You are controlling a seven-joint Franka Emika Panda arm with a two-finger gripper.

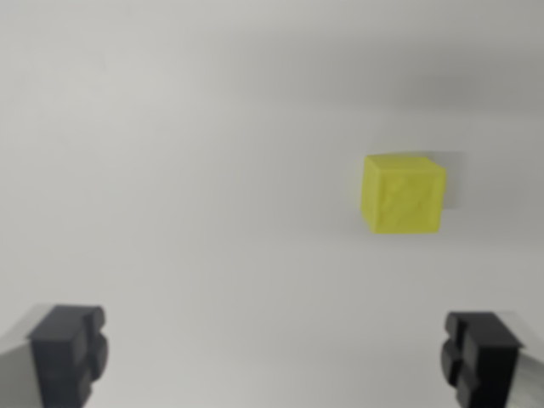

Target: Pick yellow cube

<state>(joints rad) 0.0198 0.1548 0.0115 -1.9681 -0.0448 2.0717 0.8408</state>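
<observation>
Yellow cube (402, 194) lies apart, above the right-hand fingers (480, 357).

Cube (402, 194) on table (170, 170), right of centre

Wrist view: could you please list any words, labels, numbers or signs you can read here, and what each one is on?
None: no text can be read in this view.
The cube has plain yellow faces, the table is bare white, and the open hand shows only dark unmarked fingertips. The picture is slightly blurred.
</observation>
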